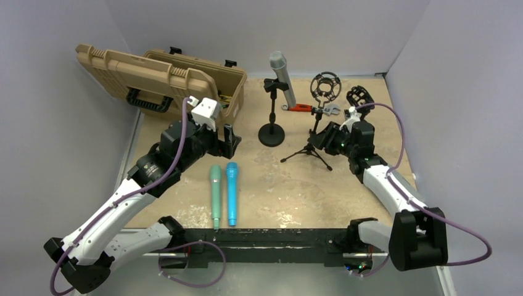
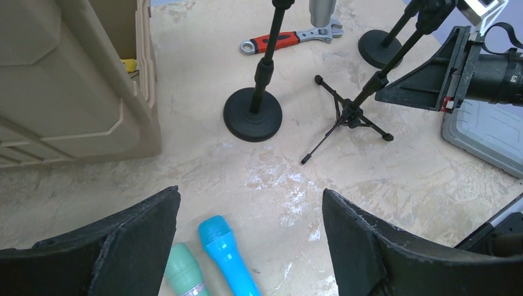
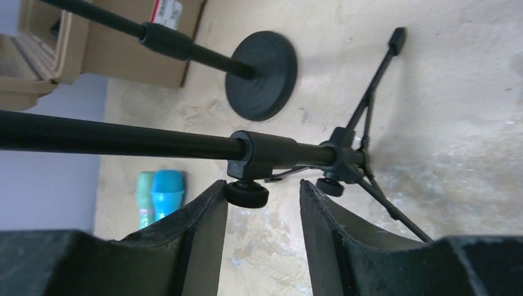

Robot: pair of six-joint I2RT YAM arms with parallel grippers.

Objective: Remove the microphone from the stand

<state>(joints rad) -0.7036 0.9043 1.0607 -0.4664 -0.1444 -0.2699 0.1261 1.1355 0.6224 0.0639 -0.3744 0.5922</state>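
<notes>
A grey microphone (image 1: pixel 282 77) sits tilted in the clip of a black round-base stand (image 1: pixel 271 132) at the back centre. Only its lower end (image 2: pixel 322 9) shows in the left wrist view, above the stand's base (image 2: pixel 253 114). My left gripper (image 1: pixel 229 140) is open and empty, left of that stand and above the table (image 2: pixel 251 194). My right gripper (image 1: pixel 321 139) is open at the pole of a tripod stand (image 1: pixel 311 151). In the right wrist view its fingertips (image 3: pixel 264 188) sit either side of the pole's clamp knob (image 3: pixel 247 194), not closed on it.
A green microphone (image 1: pixel 215 194) and a blue microphone (image 1: pixel 232 191) lie side by side on the table near the front. An open tan case (image 1: pixel 160 77) stands at the back left. A red-handled wrench (image 1: pixel 302 107) lies behind the stands. Two empty shock mounts (image 1: pixel 325 86) stand at the back right.
</notes>
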